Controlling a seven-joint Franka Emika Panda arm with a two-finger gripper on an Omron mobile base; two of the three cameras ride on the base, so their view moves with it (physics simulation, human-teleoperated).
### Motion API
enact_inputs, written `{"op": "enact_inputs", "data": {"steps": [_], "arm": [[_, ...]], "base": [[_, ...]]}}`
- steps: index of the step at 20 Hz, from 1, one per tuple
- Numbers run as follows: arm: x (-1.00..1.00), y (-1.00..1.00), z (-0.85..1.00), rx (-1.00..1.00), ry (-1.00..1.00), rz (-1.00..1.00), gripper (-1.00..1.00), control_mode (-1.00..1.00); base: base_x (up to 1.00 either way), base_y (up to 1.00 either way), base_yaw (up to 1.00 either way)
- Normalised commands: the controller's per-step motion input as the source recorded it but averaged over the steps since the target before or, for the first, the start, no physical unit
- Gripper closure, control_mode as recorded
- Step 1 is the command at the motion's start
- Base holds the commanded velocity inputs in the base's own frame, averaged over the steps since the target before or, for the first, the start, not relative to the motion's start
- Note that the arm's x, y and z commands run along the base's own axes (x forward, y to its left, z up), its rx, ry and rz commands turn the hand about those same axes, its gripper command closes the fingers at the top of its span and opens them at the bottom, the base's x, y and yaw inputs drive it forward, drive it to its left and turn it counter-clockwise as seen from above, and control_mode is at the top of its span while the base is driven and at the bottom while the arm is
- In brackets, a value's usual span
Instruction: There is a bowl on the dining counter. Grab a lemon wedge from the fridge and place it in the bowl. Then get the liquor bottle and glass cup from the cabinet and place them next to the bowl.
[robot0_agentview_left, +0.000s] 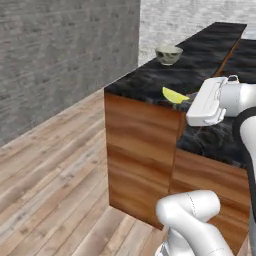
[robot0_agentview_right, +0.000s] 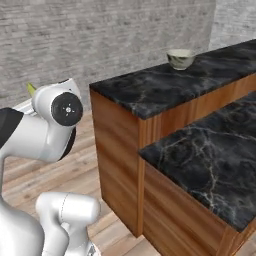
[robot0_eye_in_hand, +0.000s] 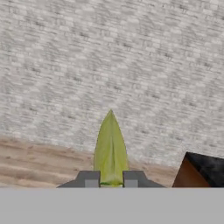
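Note:
A yellow-green lemon wedge (robot0_eye_in_hand: 110, 146) stands between my two dark fingertips, and my gripper (robot0_eye_in_hand: 110, 179) is shut on it. From the left base view the lemon wedge (robot0_agentview_left: 174, 95) sticks out of the gripper (robot0_agentview_left: 190, 100), held in the air at the near corner of the dining counter (robot0_agentview_left: 145, 80). In the right base view only the wedge's tip (robot0_agentview_right: 31, 89) peeks over the arm. The pale bowl (robot0_agentview_left: 168, 55) sits upright farther back on the dark marble top, well beyond the gripper. The bowl (robot0_agentview_right: 180, 58) looks empty from the right. The hand faces a grey brick wall.
A lower dark marble counter (robot0_agentview_right: 210, 160) steps down beside the tall dining counter (robot0_agentview_right: 150, 90), both with wooden sides. A grey brick wall (robot0_agentview_left: 60, 55) stands to the left across an open wooden floor (robot0_agentview_left: 55, 175).

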Motion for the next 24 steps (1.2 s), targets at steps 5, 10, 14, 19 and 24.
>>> {"op": "enact_inputs", "data": {"steps": [5, 10, 14, 19, 24], "arm": [[0.0, 0.0, 0.0, 0.0, 0.0, 0.0, 1.0, 1.0], [0.0, 0.0, 0.0, 0.0, 0.0, 0.0, 1.0, 1.0], [0.0, 0.0, 0.0, 0.0, 0.0, 0.0, 1.0, 1.0], [0.0, 0.0, 0.0, 0.0, 0.0, 0.0, 1.0, 1.0], [0.0, 0.0, 0.0, 0.0, 0.0, 0.0, 1.0, 1.0]], "base": [[0.64, 0.97, -0.45], [0.64, 0.97, -0.44], [0.62, 0.98, -0.43], [0.61, 0.99, -0.43], [0.62, 0.98, -0.43]]}}
